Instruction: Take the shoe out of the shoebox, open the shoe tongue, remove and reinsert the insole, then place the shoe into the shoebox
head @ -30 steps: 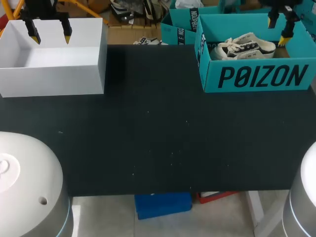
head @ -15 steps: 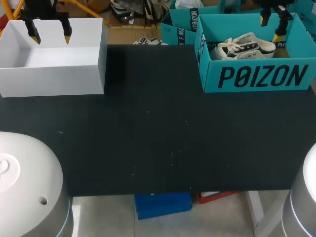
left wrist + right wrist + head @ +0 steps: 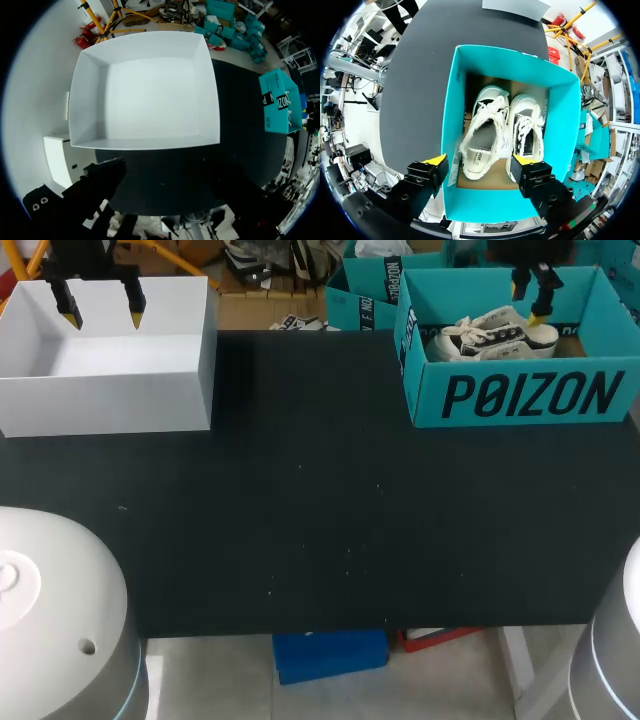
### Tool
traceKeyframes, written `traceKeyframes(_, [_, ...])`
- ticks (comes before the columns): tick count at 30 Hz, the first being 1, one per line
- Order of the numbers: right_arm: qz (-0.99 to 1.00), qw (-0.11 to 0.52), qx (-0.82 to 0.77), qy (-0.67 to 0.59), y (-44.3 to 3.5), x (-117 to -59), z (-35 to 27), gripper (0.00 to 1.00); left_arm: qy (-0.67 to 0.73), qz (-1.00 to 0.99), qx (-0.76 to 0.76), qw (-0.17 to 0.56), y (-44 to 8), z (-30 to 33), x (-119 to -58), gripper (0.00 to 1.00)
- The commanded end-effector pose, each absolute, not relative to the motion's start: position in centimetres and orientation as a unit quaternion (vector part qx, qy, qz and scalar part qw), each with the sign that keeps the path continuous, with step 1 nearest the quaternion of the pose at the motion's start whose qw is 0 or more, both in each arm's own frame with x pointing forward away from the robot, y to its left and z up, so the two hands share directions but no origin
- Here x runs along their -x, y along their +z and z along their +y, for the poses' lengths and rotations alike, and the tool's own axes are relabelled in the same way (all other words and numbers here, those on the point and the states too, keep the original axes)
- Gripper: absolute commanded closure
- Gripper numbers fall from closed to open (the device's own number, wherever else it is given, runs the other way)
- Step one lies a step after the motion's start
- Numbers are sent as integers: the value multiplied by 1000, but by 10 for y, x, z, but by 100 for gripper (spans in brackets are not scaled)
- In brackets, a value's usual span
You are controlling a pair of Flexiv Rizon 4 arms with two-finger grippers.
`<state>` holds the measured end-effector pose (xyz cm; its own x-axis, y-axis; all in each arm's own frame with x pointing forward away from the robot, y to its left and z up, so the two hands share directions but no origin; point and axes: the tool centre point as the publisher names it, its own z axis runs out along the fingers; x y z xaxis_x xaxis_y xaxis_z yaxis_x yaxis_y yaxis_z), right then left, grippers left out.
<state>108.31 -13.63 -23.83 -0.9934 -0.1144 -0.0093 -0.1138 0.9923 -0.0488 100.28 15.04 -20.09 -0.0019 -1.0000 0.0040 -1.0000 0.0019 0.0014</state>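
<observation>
Two white shoes [image 3: 492, 132] sit in the teal shoebox [image 3: 520, 395] under my wide-open right tool [image 3: 528, 300]; left tool [image 3: 100, 312], fingers apart too, hangs over the white box [image 3: 110, 400].

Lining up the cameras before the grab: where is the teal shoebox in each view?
Head view: teal shoebox at the far right corner of the black table.
Left wrist view: small, across the table beyond the white box.
Right wrist view: open, directly ahead of the right claw.
Shared landmark: the black table.
</observation>
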Motion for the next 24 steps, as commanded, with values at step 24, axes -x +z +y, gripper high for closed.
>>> traceKeyframes(24, [999,1,46,-8,-338,-1133,-154,58,-1,-707,-707,2,-200,150,-1002,0])
